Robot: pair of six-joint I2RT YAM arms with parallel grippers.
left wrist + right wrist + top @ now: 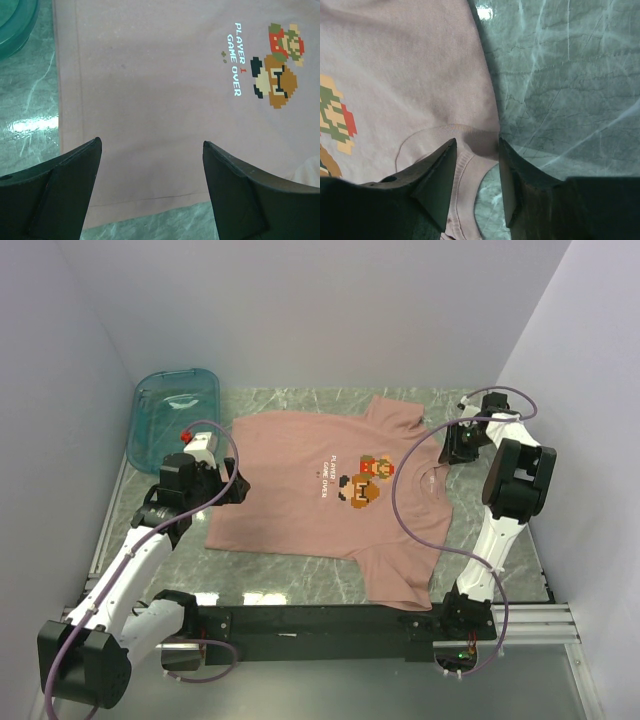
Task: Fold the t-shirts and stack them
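Note:
The dusty-pink t-shirt lies flat and face up on the marble table, collar to the right, hem to the left. Its pixel-art print and white text show mid-chest. My left gripper is open wide well above the middle of the shirt's hem; in the left wrist view the shirt lies between the fingers. My right gripper is at the collar; in the right wrist view its jaws stand part-open astride the ribbed neckline, which lies flat.
A translucent teal plastic bin stands at the back left, close to the left arm, and its rim shows in the left wrist view. White walls enclose the table on three sides. Bare marble lies right of the collar.

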